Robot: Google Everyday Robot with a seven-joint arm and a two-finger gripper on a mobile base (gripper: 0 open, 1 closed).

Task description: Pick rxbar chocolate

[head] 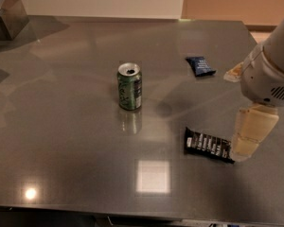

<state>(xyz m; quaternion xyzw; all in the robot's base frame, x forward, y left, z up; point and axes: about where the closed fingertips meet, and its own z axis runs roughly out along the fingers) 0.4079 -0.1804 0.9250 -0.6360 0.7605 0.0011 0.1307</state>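
Observation:
The rxbar chocolate (208,144) is a flat, long black wrapper with white lettering. It lies flat on the grey table (75,164), right of centre and toward the front. My gripper (242,150) comes in from the right edge and hangs with its cream tip right at the bar's right end, hiding that end. I cannot tell whether it touches the bar. The white arm housing (267,74) sits above it.
An open green can (129,86) stands upright left of the bar. A small dark blue packet (200,65) lies at the back right, with my gripper's other finger beside it. A dark block (9,20) sits at the far left corner.

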